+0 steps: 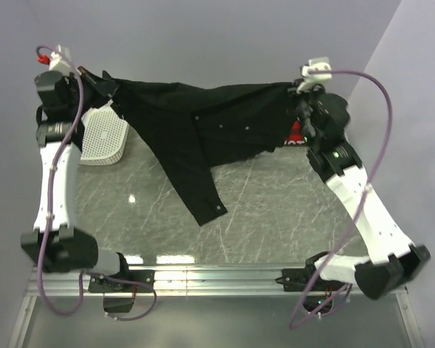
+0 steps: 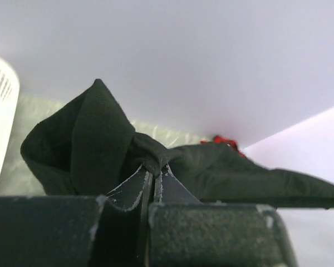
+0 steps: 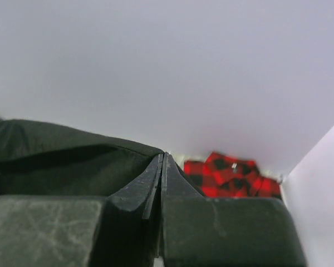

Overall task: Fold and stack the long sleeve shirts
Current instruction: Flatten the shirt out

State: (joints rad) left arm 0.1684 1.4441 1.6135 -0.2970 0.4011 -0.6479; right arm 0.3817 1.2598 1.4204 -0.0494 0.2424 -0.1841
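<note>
Left gripper (image 2: 154, 171): closed tight on one end of the plain black button-up fabric shirt (image 1: 203, 119). Right gripper (image 3: 162, 161): closed on its other end. Shirt hangs stretched between them above the grey marbled table (image 1: 275, 210), sleeve trailing. Step, likely: spreading. Next: lower it flat, evenly, for folding.

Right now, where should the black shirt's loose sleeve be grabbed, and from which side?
Probably the cuff of the black shirt, from above on the near side. That sleeve trails toward the arm bases, clear of the white basket, its end free; the left gripper and right gripper are shut on the shirt's far edge.
</note>
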